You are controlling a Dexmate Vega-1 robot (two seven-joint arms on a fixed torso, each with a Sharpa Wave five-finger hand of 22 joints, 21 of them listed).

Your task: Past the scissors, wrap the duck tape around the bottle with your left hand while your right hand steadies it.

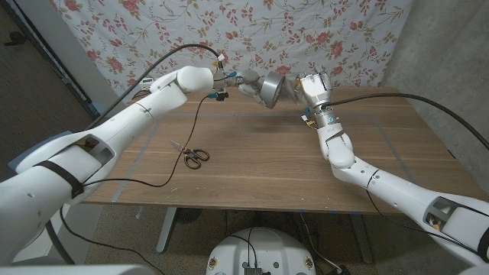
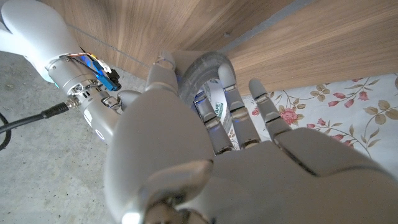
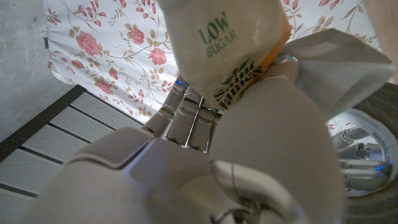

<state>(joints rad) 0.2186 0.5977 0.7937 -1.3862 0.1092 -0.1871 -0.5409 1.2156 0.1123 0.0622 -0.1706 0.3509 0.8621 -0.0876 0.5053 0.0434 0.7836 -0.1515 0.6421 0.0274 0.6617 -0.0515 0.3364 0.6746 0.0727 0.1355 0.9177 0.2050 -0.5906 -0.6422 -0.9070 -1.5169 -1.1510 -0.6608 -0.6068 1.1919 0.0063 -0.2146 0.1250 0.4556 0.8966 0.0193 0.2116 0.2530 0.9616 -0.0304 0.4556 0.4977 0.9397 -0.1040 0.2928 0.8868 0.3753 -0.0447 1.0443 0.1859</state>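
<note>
Held up over the table's far edge, the grey duck tape roll is gripped by my left hand. In the left wrist view that hand has its fingers curled around the roll. Right beside the roll, my right hand grips the bottle. The right wrist view shows the white bottle with a "LOW SUGAR" label, clasped by my right hand, and the roll close by. Black-handled scissors lie on the wooden table, nearer than both hands.
A floral cloth hangs behind the table. A black cable trails from my left arm across the table near the scissors. Another cable runs along my right arm. Faint tape lines mark the tabletop.
</note>
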